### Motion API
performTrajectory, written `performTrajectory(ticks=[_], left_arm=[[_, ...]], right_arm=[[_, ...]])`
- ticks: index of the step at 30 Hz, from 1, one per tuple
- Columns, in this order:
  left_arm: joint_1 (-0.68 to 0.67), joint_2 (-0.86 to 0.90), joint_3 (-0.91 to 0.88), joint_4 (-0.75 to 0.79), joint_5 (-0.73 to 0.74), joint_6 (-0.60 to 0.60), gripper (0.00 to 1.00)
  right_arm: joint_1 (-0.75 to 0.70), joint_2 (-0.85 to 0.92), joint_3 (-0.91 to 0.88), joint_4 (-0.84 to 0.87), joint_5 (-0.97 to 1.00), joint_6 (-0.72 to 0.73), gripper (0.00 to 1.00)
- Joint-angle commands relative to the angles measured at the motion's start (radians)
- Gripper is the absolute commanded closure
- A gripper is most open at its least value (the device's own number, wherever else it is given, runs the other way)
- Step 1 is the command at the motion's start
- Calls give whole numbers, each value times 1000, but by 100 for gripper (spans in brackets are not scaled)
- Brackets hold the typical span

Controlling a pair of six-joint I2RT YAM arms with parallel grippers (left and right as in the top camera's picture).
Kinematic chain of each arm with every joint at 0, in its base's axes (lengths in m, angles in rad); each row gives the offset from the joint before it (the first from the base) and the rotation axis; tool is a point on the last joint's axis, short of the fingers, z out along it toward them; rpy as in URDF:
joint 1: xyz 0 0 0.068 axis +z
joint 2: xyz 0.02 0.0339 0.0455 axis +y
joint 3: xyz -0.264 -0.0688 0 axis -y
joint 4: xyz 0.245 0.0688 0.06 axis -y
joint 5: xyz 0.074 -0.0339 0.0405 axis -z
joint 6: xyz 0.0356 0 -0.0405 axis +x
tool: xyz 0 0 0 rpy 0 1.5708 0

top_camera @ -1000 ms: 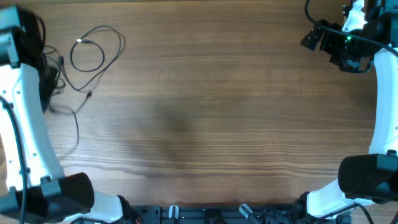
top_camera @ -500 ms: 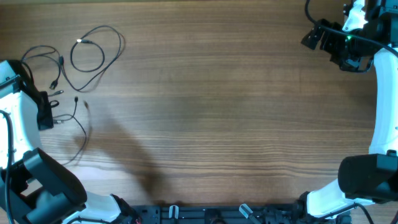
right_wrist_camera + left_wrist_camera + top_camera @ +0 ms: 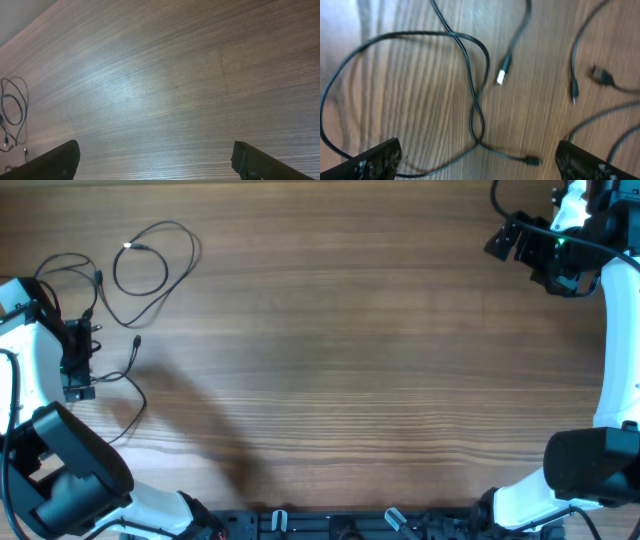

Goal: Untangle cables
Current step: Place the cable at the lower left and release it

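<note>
Several thin black cables lie loose on the wooden table at the far left. One forms a round loop (image 3: 150, 268). Others (image 3: 122, 378) trail beside my left arm. My left gripper (image 3: 78, 365) hovers over them, open. In the left wrist view a crossed cable loop (image 3: 470, 75) and a small plug (image 3: 532, 160) lie on the wood between the spread fingers (image 3: 375, 159); the left gripper (image 3: 480, 165) holds nothing. My right gripper (image 3: 505, 240) is open at the far right corner, empty over bare wood (image 3: 157, 162), with the cables (image 3: 12, 112) small at that view's left edge.
Thicker black arm cables run along both arms. The arm bases (image 3: 330, 525) sit at the near table edge. Wooden tabletop (image 3: 330, 360) stretches between the two arms.
My left arm has come down lower over the cables. Its jaws have gone from shut to open, and the cord beside it has shifted on the table. The right arm is unchanged.
</note>
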Motion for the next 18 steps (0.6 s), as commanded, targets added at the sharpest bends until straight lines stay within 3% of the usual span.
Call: performTrajectory(ticks=[1, 7, 18], left_arm=[[3, 8, -5, -1, 127, 84, 0], [-30, -1, -5, 31, 320, 158, 0], [-102, -31, -5, 34, 318, 154, 0]], right_arm=[[-3, -39, -3, -39, 60, -52, 0], [-3, -242, -3, -107, 160, -100, 0], [-3, -775, -3, -157, 220, -107, 0]])
